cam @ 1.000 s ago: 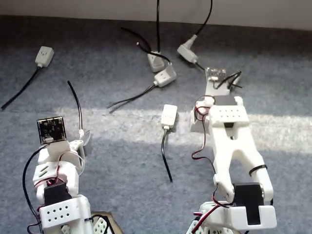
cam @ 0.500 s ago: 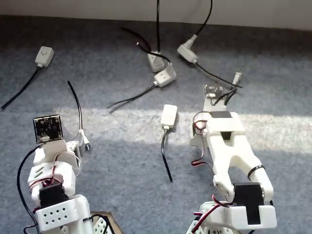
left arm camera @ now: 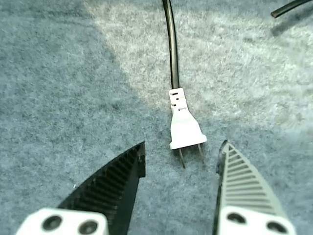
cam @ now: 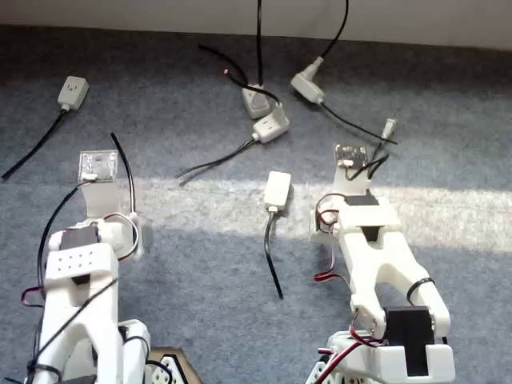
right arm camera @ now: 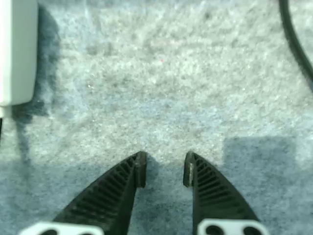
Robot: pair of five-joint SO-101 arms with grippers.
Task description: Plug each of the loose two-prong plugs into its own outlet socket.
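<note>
- Worktop (cam: 200,264): grey carpet-like covering, with a sunlit band running across its middle.
- Left end effector (left arm camera: 183,145): released, jaws wide apart, one dark and one pale. They stand on either side of the prongs of a white two-prong plug (left arm camera: 185,128), with no contact visible.
- The two-prong plug lies flat on the worktop, prongs toward the end effector. Its black cord (left arm camera: 171,49) runs straight away from it.
- High view: the left arm (cam: 80,272) sits over that plug and hides most of it. The cord comes out from under the arm and curves toward the far side.
- Right end effector (right arm camera: 165,156): released, jaws only slightly parted. Nothing sits in the narrow gap, and bare carpet lies under the tips.
- Near it are a white block (right arm camera: 17,49) that casts a shadow and a black cable (right arm camera: 293,39). Both are apart from the jaws.
- Second plug (cam: 390,126): small and loose on the worktop, just beyond the right arm (cam: 372,240). Its thin lead runs back toward the arm, crossed by another from a white connector (cam: 306,84); cannot tell whether that is a plug or a socket.
- Central socket (cam: 278,190): oblong and white, between the two arms, its lead trailing toward the near edge.
- Pair of sockets (cam: 272,124): just beside each other, farther back, with dark leads crossing at them.
- Far socket (cam: 72,92): alone at the far left, well apart from the rest.
</note>
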